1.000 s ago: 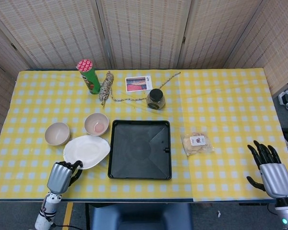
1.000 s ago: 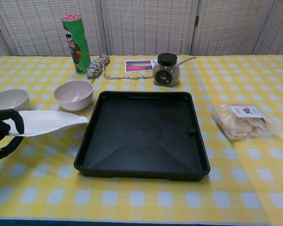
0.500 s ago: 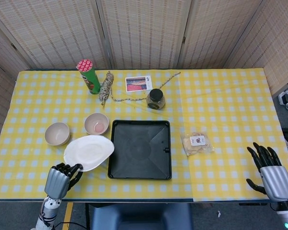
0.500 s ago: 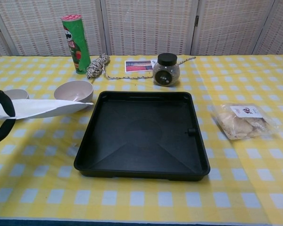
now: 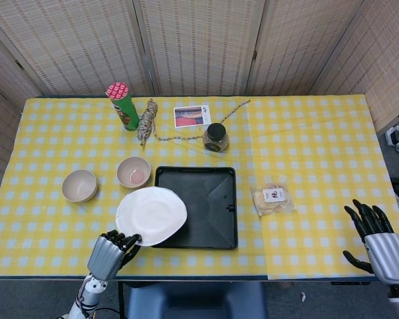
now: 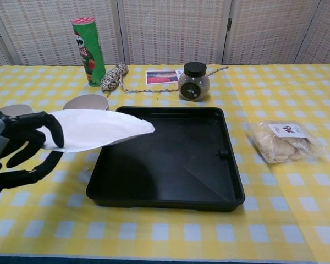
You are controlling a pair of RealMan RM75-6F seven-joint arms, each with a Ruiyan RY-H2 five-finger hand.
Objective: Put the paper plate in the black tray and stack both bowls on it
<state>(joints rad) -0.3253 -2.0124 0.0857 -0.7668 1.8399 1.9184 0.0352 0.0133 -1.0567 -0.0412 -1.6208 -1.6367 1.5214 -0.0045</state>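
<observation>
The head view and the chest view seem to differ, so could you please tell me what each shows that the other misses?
Only the head view shows the right hand, open at the table's near right corner. Only the chest view shows from the side how the left hand's fingers hold the paper plate clear of the cloth, its far edge over the black tray. Both show the left hand, plate, tray, two bowls, chips can, jar and snack bag.
</observation>
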